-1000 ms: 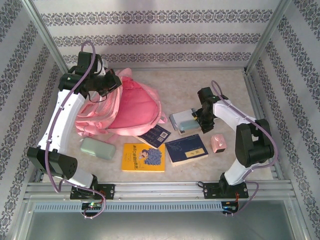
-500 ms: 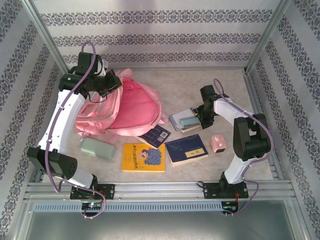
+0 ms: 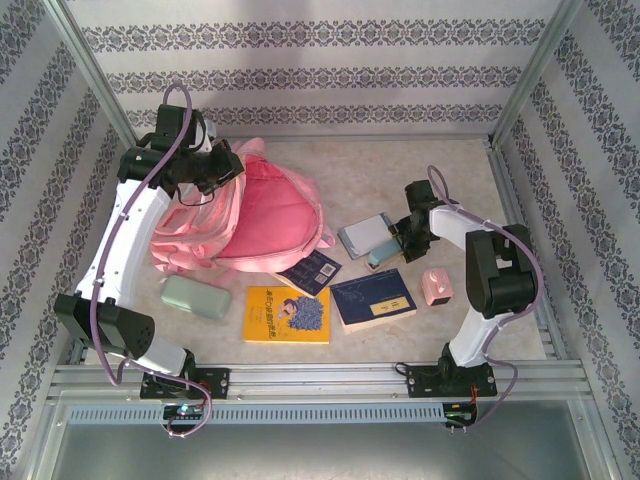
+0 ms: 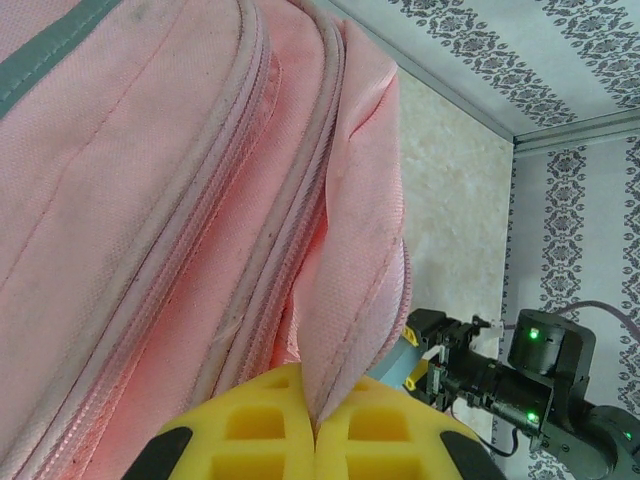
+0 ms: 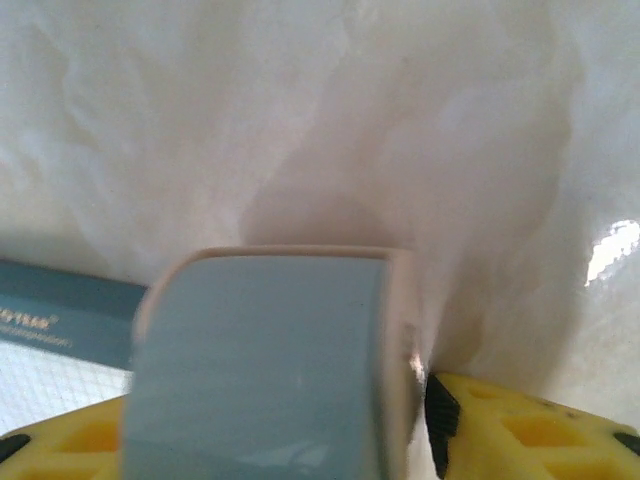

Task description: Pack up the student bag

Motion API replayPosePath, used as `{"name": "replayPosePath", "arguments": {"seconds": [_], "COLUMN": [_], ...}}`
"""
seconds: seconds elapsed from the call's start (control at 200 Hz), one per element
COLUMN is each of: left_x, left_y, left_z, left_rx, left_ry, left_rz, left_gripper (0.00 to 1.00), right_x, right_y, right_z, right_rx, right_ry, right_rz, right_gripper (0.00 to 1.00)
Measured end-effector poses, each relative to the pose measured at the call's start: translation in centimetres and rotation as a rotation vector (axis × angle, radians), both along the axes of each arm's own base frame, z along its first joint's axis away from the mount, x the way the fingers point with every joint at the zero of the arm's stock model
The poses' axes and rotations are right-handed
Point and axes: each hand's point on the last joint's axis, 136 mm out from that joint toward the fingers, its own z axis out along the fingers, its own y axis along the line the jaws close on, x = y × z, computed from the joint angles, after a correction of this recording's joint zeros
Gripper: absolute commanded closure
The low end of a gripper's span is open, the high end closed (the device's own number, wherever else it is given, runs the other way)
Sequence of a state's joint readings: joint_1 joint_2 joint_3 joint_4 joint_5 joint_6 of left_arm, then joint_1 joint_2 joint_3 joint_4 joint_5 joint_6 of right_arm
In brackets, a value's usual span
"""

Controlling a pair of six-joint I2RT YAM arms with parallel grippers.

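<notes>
1. The right gripper (image 3: 397, 240) has pulled back toward its base and narrowed. It is now closing on the blue-grey case (image 3: 381, 254), which has come off the grey notebook (image 3: 358, 234).
2. Judgement: the first item is almost ready to go into the student bag (image 3: 260, 215), which lies at the far left of the bench (image 3: 400, 170).
3. The left gripper (image 4: 313, 420) is unchanged, pressed together on the bag's flap.
4. The wrist views confirm only the left pinch; the top view only gives the layout.

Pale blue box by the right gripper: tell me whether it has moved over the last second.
Yes. The pale blue box has slid right, off the grey book, toward the small pink item, which lies where it was.
</notes>
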State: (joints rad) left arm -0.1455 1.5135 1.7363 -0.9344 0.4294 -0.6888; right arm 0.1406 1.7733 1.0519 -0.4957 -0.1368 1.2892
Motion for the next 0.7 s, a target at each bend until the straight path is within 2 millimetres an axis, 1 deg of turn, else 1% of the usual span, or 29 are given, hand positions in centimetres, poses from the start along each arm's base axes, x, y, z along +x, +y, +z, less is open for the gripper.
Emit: {"name": "replayPosePath", "arguments": {"seconds": [0.155, 0.28, 0.34, 0.43, 0.47, 0.54, 0.605, 0.61, 0.7], "left_x": [0.0, 0.0, 0.0, -0.1, -0.1, -0.1, -0.2, -0.2, -0.1], "left_y": [0.0, 0.0, 0.0, -0.1, -0.2, -0.3, -0.4, -0.4, -0.5], "left_z": [-0.1, -0.1, -0.1, -0.1, 0.0, 0.0, 0.1, 0.1, 0.2], "left_rx": [0.0, 0.0, 0.0, -0.006, -0.009, -0.014, -0.022, -0.022, -0.031], "left_ry": [0.003, 0.003, 0.003, 0.004, 0.004, 0.004, 0.004, 0.004, 0.0], "left_rz": [-0.001, -0.001, -0.001, -0.006, -0.008, -0.014, -0.019, -0.019, -0.026], "left_gripper": [1.0, 1.0, 1.0, 1.0, 1.0, 1.0, 1.0, 1.0, 1.0], "right_x": [0.2, 0.3, 0.2, -0.1, -0.1, 0.5, 1.4, 1.4, 2.4], "right_y": [-0.3, -0.5, -0.6, -0.9, -0.9, -0.9, -0.6, -0.6, 0.2], "right_z": [0.6, 0.8, 0.9, 1.9, 2.9, 5.4, 8.6, 8.6, 12.9], "right_rx": [0.014, 0.02, 0.013, 0.001, -0.001, -0.002, -0.005, -0.005, -0.002], "right_ry": [-0.017, -0.025, -0.024, -0.037, -0.059, -0.131, -0.228, -0.228, -0.361], "right_rz": [0.012, 0.018, 0.024, 0.044, 0.057, 0.079, 0.107, 0.107, 0.159], "right_gripper": [0.68, 0.74, 0.75, 0.83, 0.85, 0.85, 0.89, 0.89, 0.92]}}
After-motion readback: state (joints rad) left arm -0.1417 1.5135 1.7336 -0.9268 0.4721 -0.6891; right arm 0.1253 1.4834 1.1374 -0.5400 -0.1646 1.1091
